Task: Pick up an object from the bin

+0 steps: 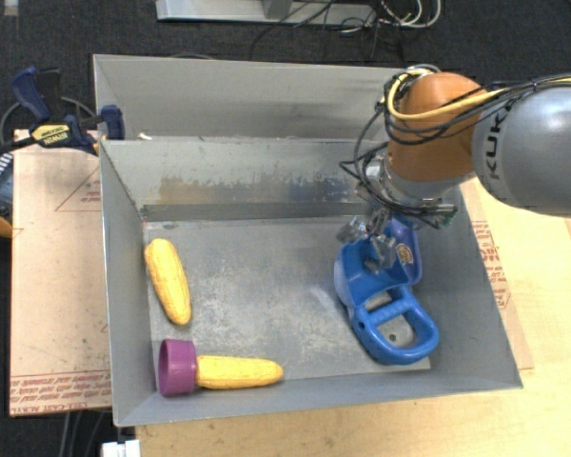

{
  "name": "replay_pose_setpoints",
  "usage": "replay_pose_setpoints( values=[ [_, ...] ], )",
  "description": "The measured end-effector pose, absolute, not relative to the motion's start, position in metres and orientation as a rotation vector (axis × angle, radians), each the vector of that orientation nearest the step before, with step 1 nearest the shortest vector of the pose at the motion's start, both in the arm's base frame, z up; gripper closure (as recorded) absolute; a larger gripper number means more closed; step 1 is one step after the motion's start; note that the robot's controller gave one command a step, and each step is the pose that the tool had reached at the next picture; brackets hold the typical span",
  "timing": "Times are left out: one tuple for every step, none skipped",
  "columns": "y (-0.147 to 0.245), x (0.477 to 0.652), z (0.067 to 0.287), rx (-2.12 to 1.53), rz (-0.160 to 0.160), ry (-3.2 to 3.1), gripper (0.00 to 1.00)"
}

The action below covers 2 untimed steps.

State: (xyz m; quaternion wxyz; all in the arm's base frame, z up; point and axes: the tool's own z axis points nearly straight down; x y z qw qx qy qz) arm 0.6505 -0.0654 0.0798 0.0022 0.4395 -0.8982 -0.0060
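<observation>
My gripper point(379, 248) is low in the right part of the bin, right on the upper end of a blue plastic tool with a looped handle point(390, 317). Its fingers stand down against the blue piece's top part, and how far apart they are is hidden by the wrist. The blue piece rests on the bin floor, its loop pointing toward the front right corner.
A yellow corn cob point(167, 280) lies by the left wall. A second yellow corn cob point(238, 372) lies along the front wall with a purple cup point(176, 366) at its left end. The orange wrist cover and cables hang over the gripper.
</observation>
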Motion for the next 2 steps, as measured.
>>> replay_pose_setpoints(
  values=[
    [-0.065,0.650,0.099,1.381,-0.017,-2.817,1.00],
    [-0.066,0.651,0.121,1.381,-0.013,-2.823,1.00]
  ],
)
